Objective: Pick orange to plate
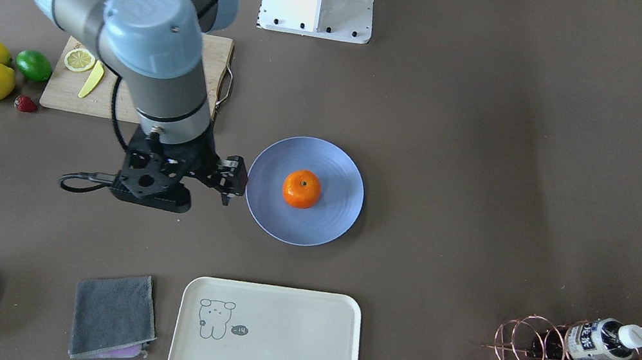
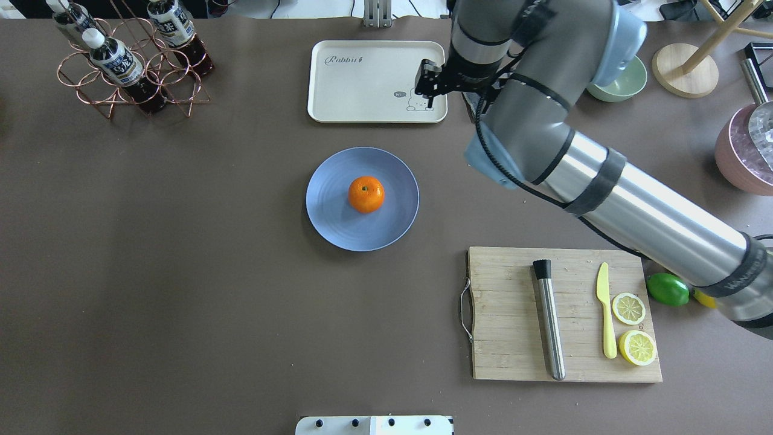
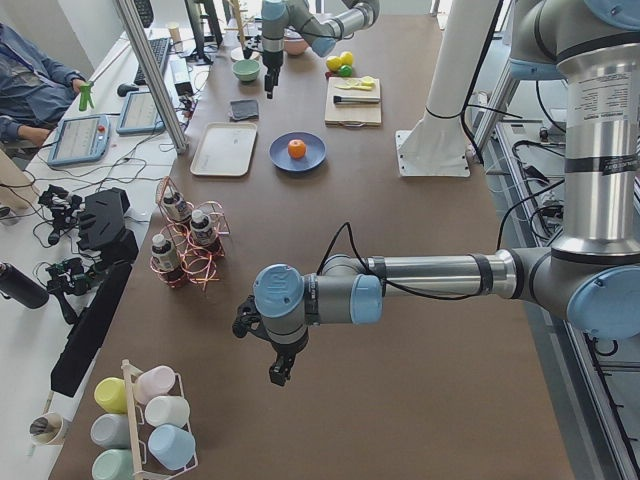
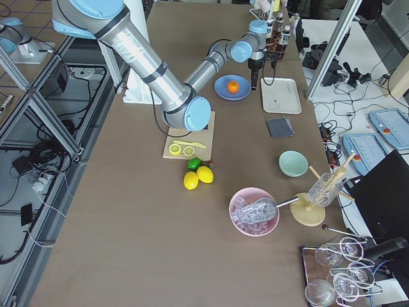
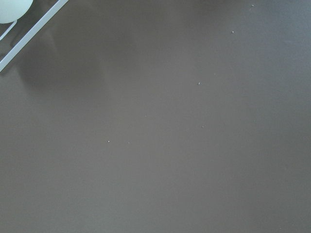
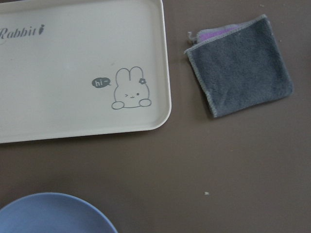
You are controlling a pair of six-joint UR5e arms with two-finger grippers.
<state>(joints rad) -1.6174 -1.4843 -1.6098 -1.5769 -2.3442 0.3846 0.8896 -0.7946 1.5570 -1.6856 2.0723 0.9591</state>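
My right gripper (image 1: 232,186) hangs above the table (image 1: 492,169), just beside the rim of the plate (image 1: 338,173) on my right side, and it touches neither the plate nor the fruit. There is nothing between its fingers. The fingers look dark, but I cannot tell from these views if they are parted or closed. Its wrist camera looks down on a corner of the cream tray (image 6: 73,48) with a drawn rabbit, on the folded grey cloth (image 6: 240,63), and on a piece of the blue plate's rim at the bottom edge.

The orange (image 1: 301,188) sits on the plate, about in its middle, with the stem dimple up.

Behind my right arm lies the wooden cutting board (image 2: 513,314) with a metal rod, a yellow knife and lemon slices.

My left gripper (image 3: 279,374) hangs over bare table, well apart from the plate. It appears only in the side view, so I cannot tell its state
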